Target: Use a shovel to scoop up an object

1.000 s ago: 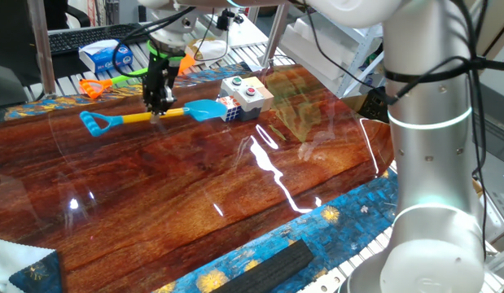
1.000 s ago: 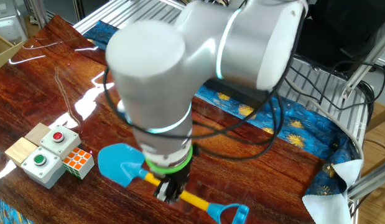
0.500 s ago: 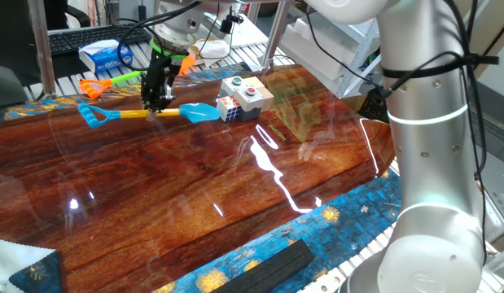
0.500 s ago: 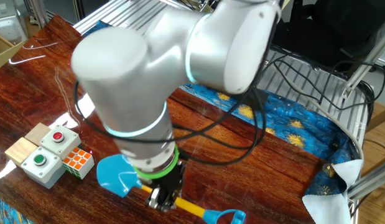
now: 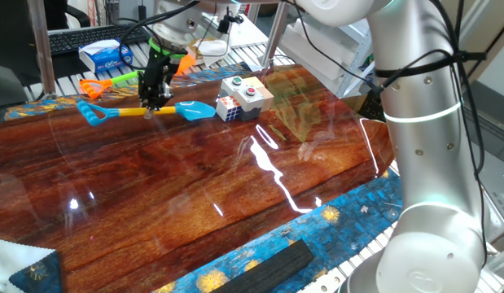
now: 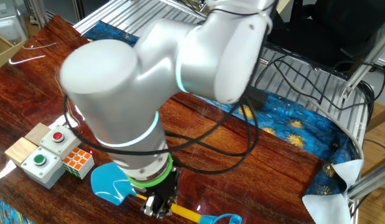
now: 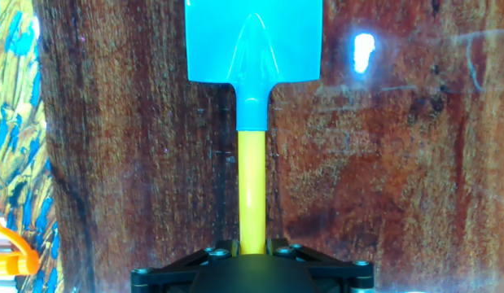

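Note:
The shovel (image 5: pixel 146 111) has a light-blue blade, yellow shaft and blue D-handle. My gripper (image 5: pixel 156 104) is shut on its yellow shaft and holds it above the table. In one fixed view the blade (image 5: pixel 195 110) points at the Rubik's cube (image 5: pixel 226 107), with a small gap between them. In the other fixed view the blade (image 6: pixel 109 183) lies just below the cube (image 6: pixel 78 162). The hand view shows the shaft (image 7: pixel 252 183) running from my gripper (image 7: pixel 252 244) to the blade (image 7: pixel 253 45); the cube is out of that view.
A white box with a red and a green button (image 5: pixel 245 92) stands right behind the cube, also in the other fixed view (image 6: pixel 44 151). An orange-bladed, green-shafted toy shovel (image 5: pixel 113 81) lies behind my gripper. A tissue pack (image 5: pixel 105 55) sits at the far edge.
My gripper has carried the shovel to the left and a little back from the cube, so the gap between blade and cube has grown.

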Robot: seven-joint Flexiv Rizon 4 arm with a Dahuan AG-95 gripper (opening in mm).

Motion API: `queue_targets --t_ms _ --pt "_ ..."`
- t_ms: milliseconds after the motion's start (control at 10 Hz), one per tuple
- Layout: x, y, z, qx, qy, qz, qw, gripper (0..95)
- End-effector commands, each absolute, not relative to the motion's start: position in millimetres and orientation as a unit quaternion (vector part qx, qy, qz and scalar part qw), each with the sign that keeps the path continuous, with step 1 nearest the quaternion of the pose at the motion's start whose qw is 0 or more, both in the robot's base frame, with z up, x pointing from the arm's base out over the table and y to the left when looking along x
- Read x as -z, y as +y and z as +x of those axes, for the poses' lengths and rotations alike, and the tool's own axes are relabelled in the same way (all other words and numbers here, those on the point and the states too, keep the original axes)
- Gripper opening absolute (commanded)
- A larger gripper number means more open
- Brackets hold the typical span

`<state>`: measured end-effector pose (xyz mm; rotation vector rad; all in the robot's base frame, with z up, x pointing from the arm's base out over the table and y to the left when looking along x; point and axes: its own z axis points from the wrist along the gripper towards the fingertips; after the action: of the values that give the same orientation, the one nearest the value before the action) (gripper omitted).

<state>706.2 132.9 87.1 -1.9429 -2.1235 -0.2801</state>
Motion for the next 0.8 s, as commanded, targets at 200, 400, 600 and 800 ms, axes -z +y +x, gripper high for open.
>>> queue_targets --t_ms 200,400,600,800 --pt "-82.8 132.4 709.3 0.095 -0.724 -0.671 0.129 0.0" --pt "-80.6 131.4 710.0 0.098 -0.72 -0.674 0.133 0.0" --pt "-76.8 128.9 709.7 0.106 -0.717 -0.675 0.139 0.0" --pt "-74.4 127.0 709.6 0.111 -0.715 -0.675 0.144 0.0"
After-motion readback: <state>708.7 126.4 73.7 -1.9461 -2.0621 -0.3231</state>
